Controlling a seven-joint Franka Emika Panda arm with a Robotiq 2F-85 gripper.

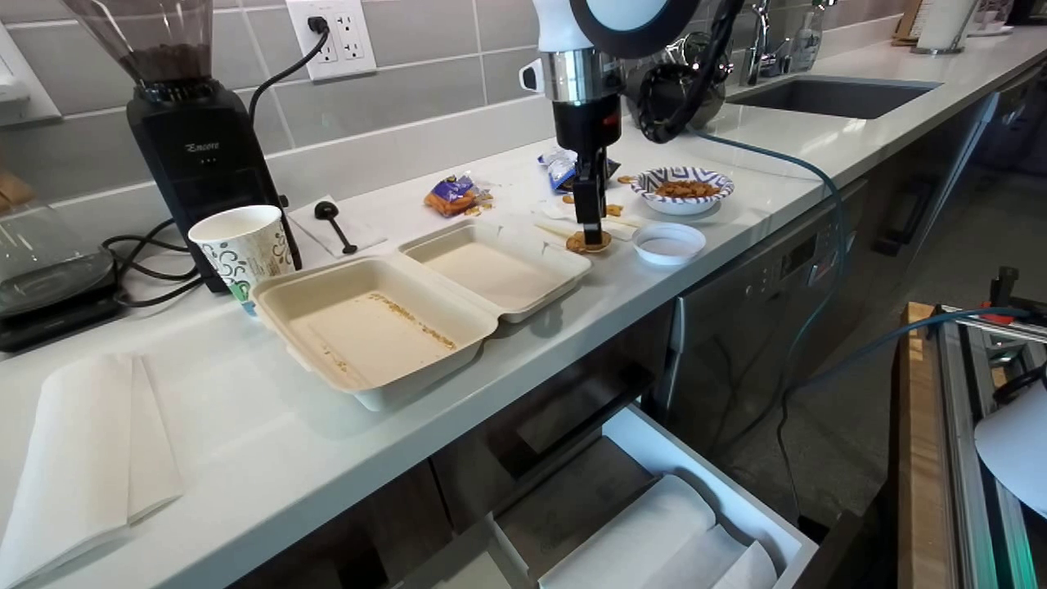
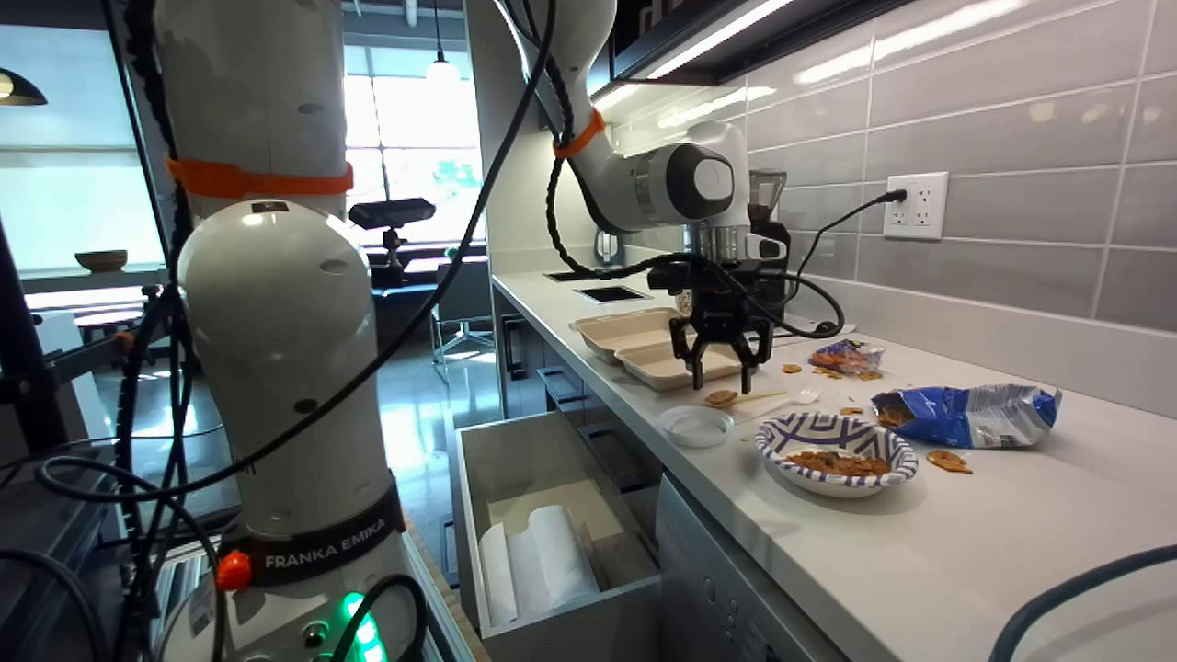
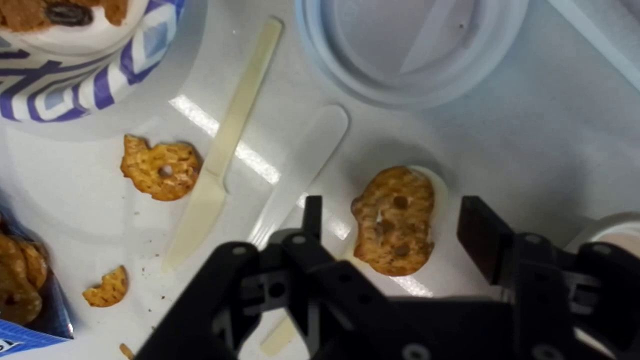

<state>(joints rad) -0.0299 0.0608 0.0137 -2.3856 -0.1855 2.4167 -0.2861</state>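
While the gripper (image 2: 722,384) hangs low over the white counter (image 1: 221,409), its two fingers (image 3: 313,212) stand spread, one on either side of a brown pretzel crisp (image 3: 400,222) and apart from it in the wrist view. That crisp lies on the head of a pale spoon (image 3: 440,190). In an exterior view, an open clamshell container (image 1: 372,339) stands left of the crisp, crumbs (image 1: 413,321) in its nearer half; a shallow round white dish (image 1: 669,244) sits just to the right, with a patterned paper bowl (image 1: 687,206) of brown flakes (image 1: 685,190) farther off. Beyond the crisp, toward the tiled wall (image 1: 409,74), lie two snack packets (image 1: 451,190). A coffee grinder (image 1: 200,155) stands at the far left behind a paper cup (image 1: 237,245). Between bowl and spoon, the wrist view shows a pale knife (image 3: 226,145) and a whitish fork (image 3: 298,175), a broken crisp (image 3: 155,185) beside the knife. Below the counter, a drawer (image 1: 654,446) is pulled out, holding white paper (image 1: 630,532).
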